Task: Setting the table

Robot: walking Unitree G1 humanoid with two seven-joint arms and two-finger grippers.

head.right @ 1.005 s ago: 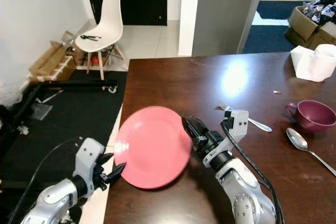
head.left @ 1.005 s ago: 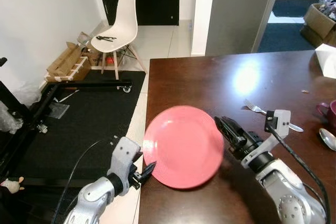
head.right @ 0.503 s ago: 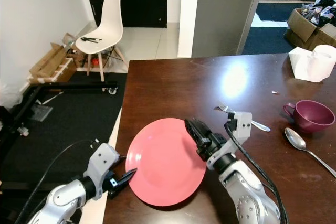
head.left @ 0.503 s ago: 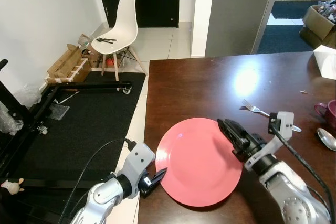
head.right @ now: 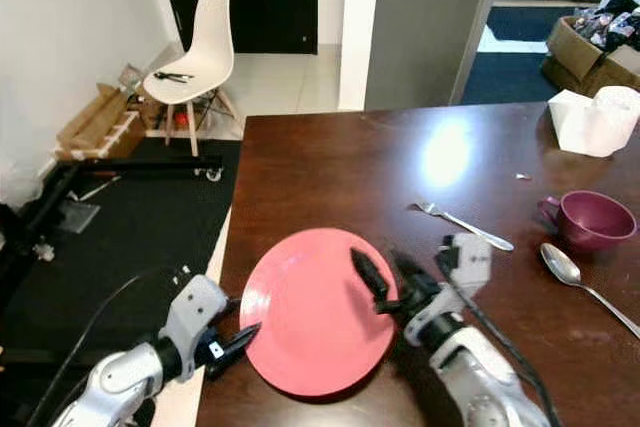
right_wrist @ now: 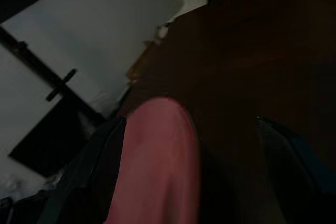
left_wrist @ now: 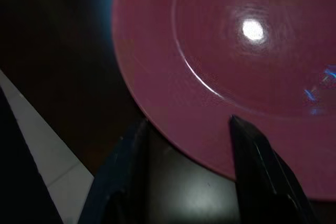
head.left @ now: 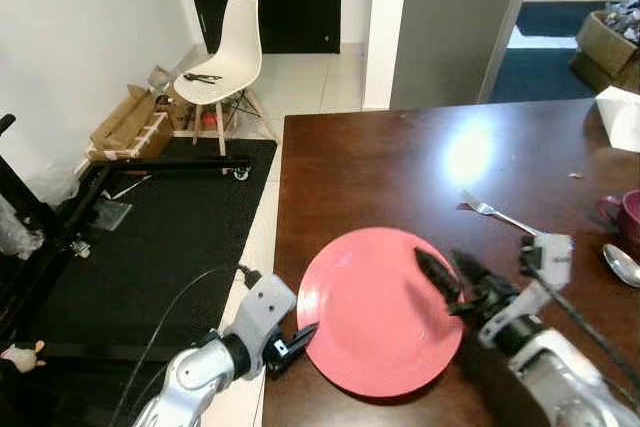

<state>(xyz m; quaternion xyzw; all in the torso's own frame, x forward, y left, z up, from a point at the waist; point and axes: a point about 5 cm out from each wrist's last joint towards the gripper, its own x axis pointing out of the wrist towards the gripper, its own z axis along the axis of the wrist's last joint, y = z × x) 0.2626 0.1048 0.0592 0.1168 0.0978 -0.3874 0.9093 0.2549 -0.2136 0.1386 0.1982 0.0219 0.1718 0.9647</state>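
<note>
A round pink plate [head.left: 378, 309] lies on the dark wooden table [head.left: 390, 167], near its front left edge. My right gripper [head.left: 438, 259] hovers over the plate's right rim, open, with its two black fingers spread and holding nothing. In the right wrist view the plate [right_wrist: 157, 150] shows between the widely parted fingers [right_wrist: 100, 156]. My left gripper [head.left: 300, 337] sits at the plate's left rim, just off the table's edge. In the left wrist view its fingers [left_wrist: 131, 156] stand apart, with the plate's rim [left_wrist: 173, 108] right at their tips.
A fork [head.left: 500, 215] lies behind the plate to the right, with a spoon [head.right: 575, 272], a purple cup [head.right: 592, 219] and a white bag [head.right: 595, 119] further right. Left of the table are a black floor mat [head.left: 150, 237] and a white chair [head.left: 225, 52].
My right gripper has let go of the plate's right rim and opened, drawing back slightly to the right. The plate rests flat. My left gripper has hardly moved.
</note>
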